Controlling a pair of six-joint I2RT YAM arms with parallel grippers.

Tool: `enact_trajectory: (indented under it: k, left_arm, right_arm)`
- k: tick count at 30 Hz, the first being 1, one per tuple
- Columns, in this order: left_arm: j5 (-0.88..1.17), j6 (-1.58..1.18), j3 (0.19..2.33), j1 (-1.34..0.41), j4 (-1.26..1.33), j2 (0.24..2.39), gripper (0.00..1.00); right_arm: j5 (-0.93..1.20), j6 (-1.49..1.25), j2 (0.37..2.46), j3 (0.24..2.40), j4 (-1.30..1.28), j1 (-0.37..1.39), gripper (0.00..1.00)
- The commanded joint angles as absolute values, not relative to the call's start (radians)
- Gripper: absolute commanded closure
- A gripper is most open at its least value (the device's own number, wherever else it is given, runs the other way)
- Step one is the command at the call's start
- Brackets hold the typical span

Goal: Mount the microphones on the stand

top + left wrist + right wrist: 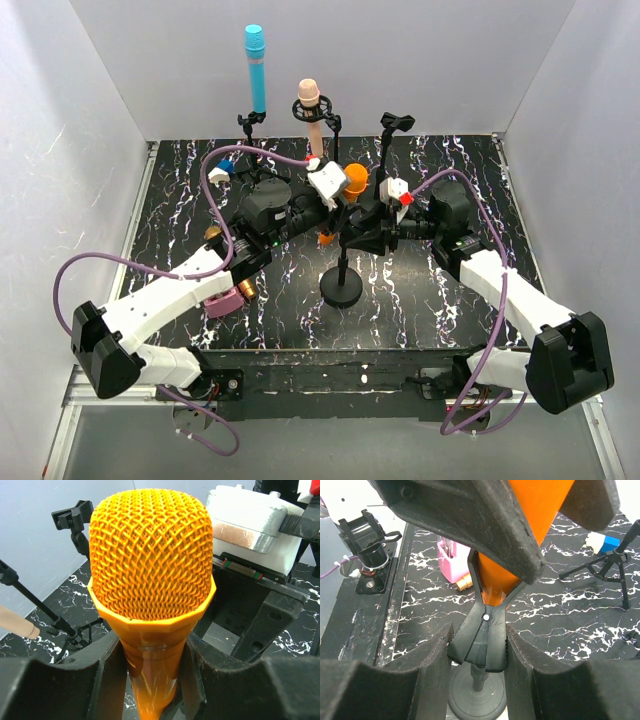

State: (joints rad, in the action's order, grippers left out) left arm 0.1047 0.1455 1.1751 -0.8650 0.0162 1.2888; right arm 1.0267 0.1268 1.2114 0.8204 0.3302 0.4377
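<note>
While the cyan microphone [256, 65] and the pale pink microphone [309, 95] sit upright in clips at the back left, the left gripper [152, 667] clenches the orange microphone [150, 560] just below its mesh head. Its narrow end rests in the mouth of the black clip [479, 630], which the right gripper [479, 652] pinches from both sides atop the central stand [341, 288].

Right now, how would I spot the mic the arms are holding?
On the marbled table, find the round-based stand in the middle. At its clip is the orange mic; the cyan mic and pink mic stand behind.
</note>
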Motion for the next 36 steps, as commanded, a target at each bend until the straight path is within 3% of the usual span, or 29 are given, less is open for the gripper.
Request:
enact_trajectory:
  k: [1, 17, 25, 27, 31, 36]
  left_arm:
    - [0.193, 0.118, 1.215, -0.867, -0.038, 1.319, 1.00]
    - [0.342, 0.186, 1.289, -0.845, -0.259, 1.397, 1.00]
    - [0.282, 0.147, 1.177, -0.844, -0.144, 1.335, 1.00]
    - [0.273, 0.137, 1.163, -0.842, -0.124, 1.321, 1.00]
    - [0.247, 0.124, 1.163, -0.845, -0.120, 1.321, 0.98]
    - [0.218, 0.109, 1.177, -0.842, -0.138, 1.321, 0.68]
  right_arm:
    - [1.025, 0.149, 1.190, 0.854, 0.275, 0.440, 0.94]
    - [1.066, 0.176, 1.181, 0.904, 0.178, 0.439, 0.93]
    - [1.083, 0.130, 1.189, 0.894, 0.218, 0.434, 0.88]
    - [1.091, 0.126, 1.192, 0.894, 0.221, 0.434, 0.82]
    - [1.098, 0.115, 1.190, 0.893, 0.225, 0.434, 0.59]
    - [1.106, 0.115, 1.190, 0.888, 0.225, 0.433, 0.43]
